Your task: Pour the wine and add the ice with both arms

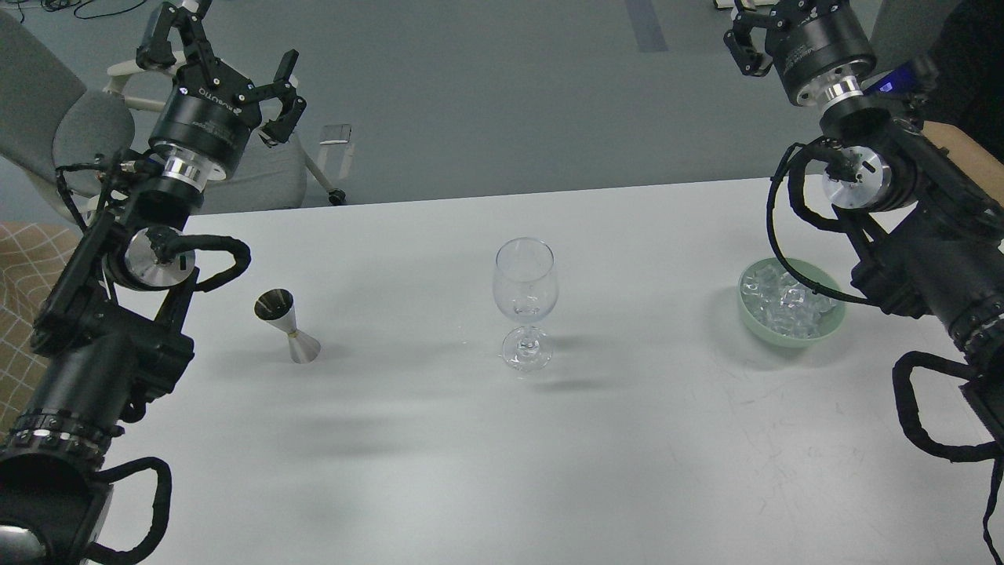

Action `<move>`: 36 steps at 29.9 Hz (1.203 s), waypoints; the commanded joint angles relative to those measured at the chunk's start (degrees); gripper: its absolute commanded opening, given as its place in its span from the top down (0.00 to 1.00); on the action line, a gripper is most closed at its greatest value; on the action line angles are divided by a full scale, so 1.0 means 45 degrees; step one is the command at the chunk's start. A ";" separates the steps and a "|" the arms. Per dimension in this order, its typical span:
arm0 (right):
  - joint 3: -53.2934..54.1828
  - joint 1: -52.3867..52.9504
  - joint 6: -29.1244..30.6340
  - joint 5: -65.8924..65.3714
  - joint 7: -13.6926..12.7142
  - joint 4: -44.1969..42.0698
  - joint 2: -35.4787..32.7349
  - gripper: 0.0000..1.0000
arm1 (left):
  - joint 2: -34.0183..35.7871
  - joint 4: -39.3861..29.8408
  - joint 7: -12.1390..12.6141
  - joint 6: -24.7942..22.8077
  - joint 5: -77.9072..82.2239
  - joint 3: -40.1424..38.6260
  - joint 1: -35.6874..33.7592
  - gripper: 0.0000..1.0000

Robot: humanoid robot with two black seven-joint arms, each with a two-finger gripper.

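An empty clear wine glass (525, 302) stands upright at the middle of the white table (439, 463). A steel jigger (287, 326) stands left of it. Clear ice cubes (787, 302) fill a pale green bowl (831, 323) at the right. My left gripper (223, 55) is raised beyond the table's far left edge, fingers spread, holding nothing. My right gripper (765, 27) is raised at the top right, partly cut off by the frame edge, above and behind the bowl.
A grey chair (259, 169) stands on the floor behind the table's left side. A wooden board edge (969, 157) shows at the far right behind my right arm. A small flat object (336, 134) lies on the floor.
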 commanded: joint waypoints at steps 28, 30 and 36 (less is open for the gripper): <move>-0.0136 -0.0205 -0.0021 0.0000 0.0123 0.0157 0.0102 0.00 | 0.0406 -0.1131 0.0151 0.0026 -0.0039 0.0359 0.0512 0.01; -0.0136 -0.0205 -0.0022 0.0000 0.0123 0.0157 0.0102 0.00 | 0.0406 -0.1309 0.0151 0.0046 -0.0058 0.0359 0.0708 0.01; -0.0175 -0.0186 -0.0002 0.0000 0.0123 0.0157 0.0239 0.00 | 0.0640 -0.1309 0.0210 0.0026 -0.0078 0.0359 0.0748 0.00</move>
